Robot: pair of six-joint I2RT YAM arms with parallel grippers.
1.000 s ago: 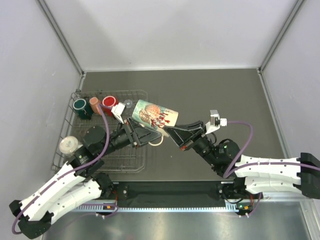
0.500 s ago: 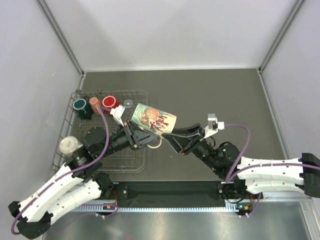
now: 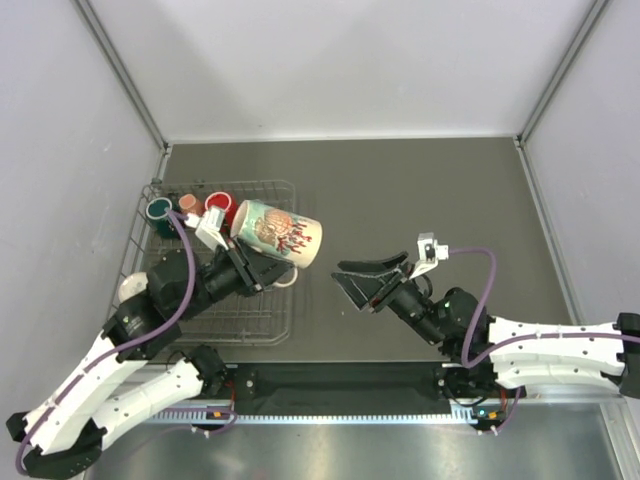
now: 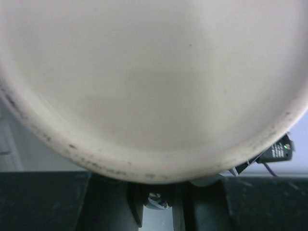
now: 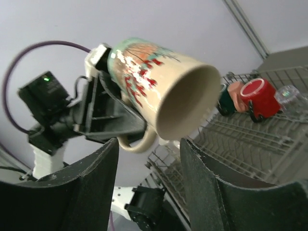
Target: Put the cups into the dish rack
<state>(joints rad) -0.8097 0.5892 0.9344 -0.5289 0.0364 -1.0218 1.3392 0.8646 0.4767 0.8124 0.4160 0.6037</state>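
Observation:
A big cream mug [image 3: 275, 232] with red and green decoration lies on its side in the air above the dish rack [image 3: 200, 341]. My left gripper [image 3: 256, 272] is shut on it near the handle. In the left wrist view its pale bottom [image 4: 154, 82] fills the frame above the left gripper [image 4: 156, 199]. My right gripper [image 3: 346, 284] stands open and empty to the right of the rack. The right wrist view looks past the right gripper [image 5: 149, 144] into the mug's mouth [image 5: 185, 103]. At the rack's far end stand a dark green mug [image 3: 158, 209], a tan cup [image 3: 187, 203] and a red mug [image 3: 218, 204].
A white cup [image 3: 128, 288] shows at the rack's left side, partly behind my left arm. A tiny clear glass [image 5: 288, 94] sits in the rack beside the red mug [image 5: 257, 96]. Dark tabletop [image 3: 430, 190] stretches right of the rack, with grey walls on three sides.
My right gripper has opened, let go of the big mug and drawn back to the right. The left gripper has carried the mug left, over the rack.

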